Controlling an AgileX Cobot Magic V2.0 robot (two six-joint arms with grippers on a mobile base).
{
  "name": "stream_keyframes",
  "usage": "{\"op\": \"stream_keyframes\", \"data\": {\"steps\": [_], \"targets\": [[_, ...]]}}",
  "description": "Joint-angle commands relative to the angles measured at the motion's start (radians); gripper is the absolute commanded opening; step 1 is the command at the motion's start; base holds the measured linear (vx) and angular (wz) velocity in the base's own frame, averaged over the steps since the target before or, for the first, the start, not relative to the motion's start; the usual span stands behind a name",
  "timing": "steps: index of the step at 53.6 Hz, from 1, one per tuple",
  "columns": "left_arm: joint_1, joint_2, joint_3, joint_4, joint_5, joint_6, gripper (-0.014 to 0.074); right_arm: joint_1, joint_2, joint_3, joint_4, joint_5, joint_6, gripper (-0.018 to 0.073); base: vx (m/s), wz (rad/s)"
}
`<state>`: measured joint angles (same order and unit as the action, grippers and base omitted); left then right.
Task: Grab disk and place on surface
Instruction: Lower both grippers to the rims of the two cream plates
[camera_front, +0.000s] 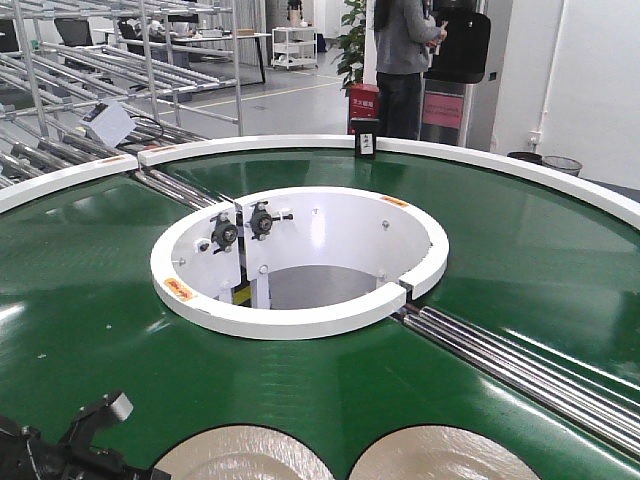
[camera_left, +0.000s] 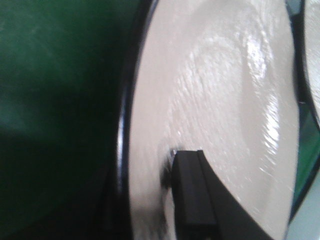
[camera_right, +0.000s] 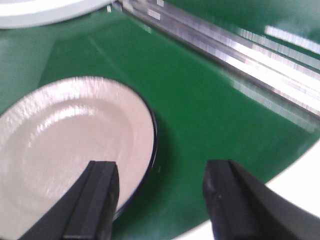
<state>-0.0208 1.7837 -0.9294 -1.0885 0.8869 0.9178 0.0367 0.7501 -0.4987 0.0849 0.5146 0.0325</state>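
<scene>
Two cream disks with dark rims lie on the green belt at the near edge, the left disk (camera_front: 235, 455) and the right disk (camera_front: 445, 455). My left gripper (camera_front: 85, 432) is at the bottom left corner, beside the left disk. In the left wrist view that disk (camera_left: 220, 100) fills the frame; my left gripper (camera_left: 147, 172) straddles its rim, one finger (camera_left: 192, 192) over the disk face, the other barely visible in the dark outside the rim. My right gripper (camera_right: 162, 197) is open, its left finger (camera_right: 97, 200) over the rim of the right disk (camera_right: 70, 145). The surface is in view.
The green belt (camera_front: 80, 270) curves round a white ring wall (camera_front: 300, 322) with a hollow centre. Steel rollers (camera_front: 520, 365) cross the belt at the right, close beyond the right disk. A white outer border (camera_front: 560, 175) edges the belt. A person (camera_front: 405, 60) stands far behind.
</scene>
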Motion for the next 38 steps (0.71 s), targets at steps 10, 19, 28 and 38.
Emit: {"op": "stream_keyframes", "data": {"steps": [10,19,28,38], "targets": [[-0.010,-0.209,-0.016,-0.042,-0.035,-0.012,-0.0006,-0.032,0.221,-0.216,0.011,0.214,0.069,0.0449,0.00,0.00],[-0.007,-0.321,-0.016,-0.036,-0.059,-0.130,-0.0004,-0.166,0.435,-0.377,0.062,0.266,0.012,0.0449,0.00,0.00],[0.002,-0.398,-0.016,-0.038,-0.070,-0.227,-0.0004,-0.268,0.620,-0.453,0.341,0.268,-0.299,0.0449,0.00,0.00],[0.002,-0.444,-0.016,-0.042,-0.093,-0.345,-0.0004,-0.267,0.776,-0.454,0.598,0.275,-0.638,0.0449,0.00,0.00]]}}
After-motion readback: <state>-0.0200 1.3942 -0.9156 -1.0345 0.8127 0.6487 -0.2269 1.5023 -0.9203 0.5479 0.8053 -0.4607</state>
